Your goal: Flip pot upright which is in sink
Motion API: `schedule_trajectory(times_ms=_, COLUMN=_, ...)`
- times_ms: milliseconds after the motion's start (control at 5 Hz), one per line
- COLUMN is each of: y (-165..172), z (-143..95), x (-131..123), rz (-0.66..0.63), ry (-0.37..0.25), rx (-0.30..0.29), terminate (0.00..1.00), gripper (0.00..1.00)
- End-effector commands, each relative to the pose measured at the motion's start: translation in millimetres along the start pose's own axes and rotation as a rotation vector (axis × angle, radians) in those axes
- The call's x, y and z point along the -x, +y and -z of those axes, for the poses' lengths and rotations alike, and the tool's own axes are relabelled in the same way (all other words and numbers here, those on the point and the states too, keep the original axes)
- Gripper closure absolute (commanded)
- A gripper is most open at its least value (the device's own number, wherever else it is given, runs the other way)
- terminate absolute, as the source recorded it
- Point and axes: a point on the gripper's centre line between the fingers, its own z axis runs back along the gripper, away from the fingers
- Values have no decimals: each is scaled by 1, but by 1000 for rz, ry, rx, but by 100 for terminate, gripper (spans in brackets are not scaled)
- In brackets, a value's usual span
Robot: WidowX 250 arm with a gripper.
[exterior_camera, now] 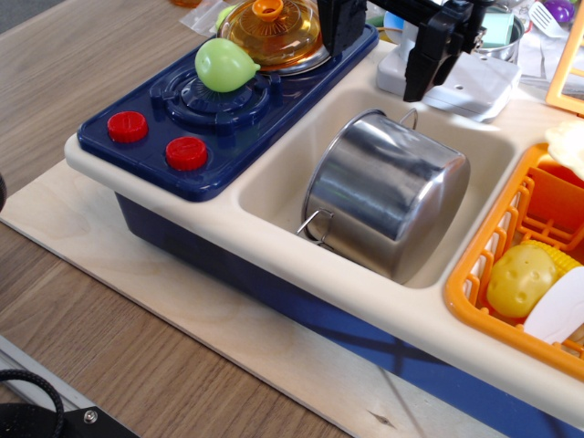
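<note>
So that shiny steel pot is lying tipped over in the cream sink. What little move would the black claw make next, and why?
Probably come down toward the shiny stainless-steel pot. The black gripper hangs above the back edge of the cream-beige plastic sink, touching nothing, while the pot lies tilted with its flat base facing up and right and one wire loop handle near the front. It must reach the pot before turning it.

1. The pot [388, 196] is shiny silver steel, with grey reflections.
2. The sink [283, 173] is plain cream-beige; the unit front [274, 283] is navy blue.
3. The stove top [219, 114] is navy, with two red knobs [157, 140].
4. The pear-like toy [224, 65] is light green.
5. The lid [270, 35] is see-through orange.
6. The dish rack [497, 251] is orange and slatted, holding a yellow toy [520, 278].
7. The pincer [438, 46] is black.
8. The table [82, 55] shows brown wood grain.
</note>
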Motion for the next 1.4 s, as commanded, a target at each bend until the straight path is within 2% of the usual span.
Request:
schedule_trajectory(times_ms=0, y=0, z=0, x=0, rz=0, ry=0, rx=0, terminate=0, gripper=0)
schedule_trajectory(times_ms=400, y=3, z=5, x=3, rz=-196, ry=55, rx=391, terminate=0, gripper=0)
schedule_trajectory(times_ms=600, y=4, z=13, x=5, rz=-245, ry=54, rx=501, terminate=0, gripper=0)
schedule_trajectory(times_ms=800, y=5, z=24, x=10, rz=-280, ry=19, rx=586, terminate=0, gripper=0)
schedule_trajectory(times_ms=1000, y=6, z=33, x=11, rz=-275, ry=-6, rx=612, terminate=0, gripper=0)
schedule_trajectory(times_ms=1200, y=6, z=37, x=12, rz=-293, ry=-18, rx=670, terminate=0, gripper=0)
